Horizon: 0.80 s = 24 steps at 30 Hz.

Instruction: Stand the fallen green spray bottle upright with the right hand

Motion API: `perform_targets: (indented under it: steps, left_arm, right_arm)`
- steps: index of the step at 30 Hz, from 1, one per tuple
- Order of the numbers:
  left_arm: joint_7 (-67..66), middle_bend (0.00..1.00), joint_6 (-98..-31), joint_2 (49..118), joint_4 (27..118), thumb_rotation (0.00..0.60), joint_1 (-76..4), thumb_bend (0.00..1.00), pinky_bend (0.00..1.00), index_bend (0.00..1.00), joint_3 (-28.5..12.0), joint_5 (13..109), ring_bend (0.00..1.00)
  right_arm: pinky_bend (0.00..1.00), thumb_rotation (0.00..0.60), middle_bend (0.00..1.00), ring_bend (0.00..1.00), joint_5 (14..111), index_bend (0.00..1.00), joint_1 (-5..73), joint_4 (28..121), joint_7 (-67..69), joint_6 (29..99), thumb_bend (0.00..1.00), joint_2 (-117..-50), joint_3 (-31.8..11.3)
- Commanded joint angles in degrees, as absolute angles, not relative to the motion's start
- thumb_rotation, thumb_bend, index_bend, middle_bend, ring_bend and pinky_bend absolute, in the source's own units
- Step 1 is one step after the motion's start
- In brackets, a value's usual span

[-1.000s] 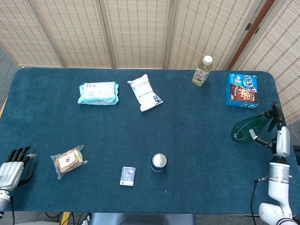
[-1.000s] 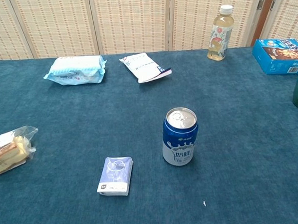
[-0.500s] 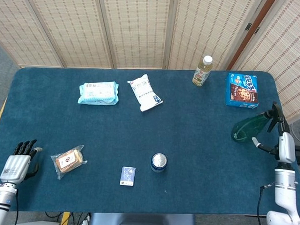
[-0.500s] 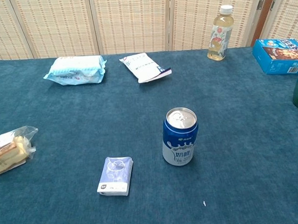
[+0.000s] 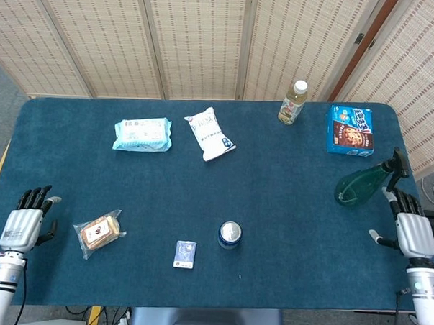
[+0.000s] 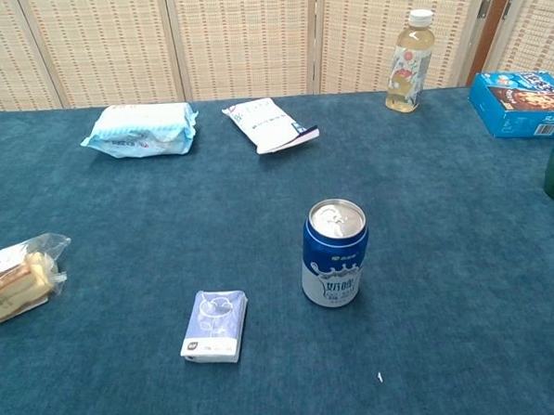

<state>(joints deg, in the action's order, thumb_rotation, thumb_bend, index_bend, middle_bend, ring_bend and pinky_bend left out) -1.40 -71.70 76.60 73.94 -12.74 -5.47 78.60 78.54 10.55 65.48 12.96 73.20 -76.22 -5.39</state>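
Both hands shifted: right hand [image 5: 413, 232] drew back from spray bottle [image 5: 363, 185].

The green spray bottle [image 5: 364, 183] stands upright near the bench's [image 5: 287, 209] right edge. The right hand [image 5: 414, 232] hovers just beside it, fingers spread, holding nothing. The left hand [image 5: 27, 222] hangs open at the left edge, near a wrapped snack [image 5: 99, 231].

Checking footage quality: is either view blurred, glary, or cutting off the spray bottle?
Head view: sharp, evenly lit, the green spray bottle fully in frame. Chest view: also sharp, soft sheen on the can top, the bottle cropped at the right edge.
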Motion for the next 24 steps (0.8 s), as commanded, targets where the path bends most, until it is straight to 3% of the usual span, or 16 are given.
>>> perform_targets:
  steps: [1, 12, 24]
  left_arm:
    - [-0.74, 0.07, -72.22, 76.19, 74.09, 0.6, -12.4, 0.5, 0.0, 0.22, -5.54, 78.32, 0.0]
    - [-1.34, 0.07, -72.87, 76.3, 75.16, 0.6, -12.13, 0.5, 0.0, 0.22, -5.03, 78.1, 0.0]
    - [-4.71, 0.07, -77.33, 74.25, 83.3, 0.6, -11.18, 0.5, 0.0, 0.22, -4.63, 80.35, 0.0]
  right_arm:
    - [0.06, 0.6, 0.04, 0.0, 78.47, 0.05, 7.57, 71.4, 5.94, 74.71, 0.11, -72.19, -2.89]
    - [0.06, 0.6, 0.03, 0.0, 79.73, 0.05, 6.4, 68.05, 7.05, 75.86, 0.11, -73.52, -2.42]
    - [0.06, 0.6, 0.03, 0.0, 81.8, 0.05, 5.65, 67.93, 9.33, 77.92, 0.11, -73.21, -2.36]
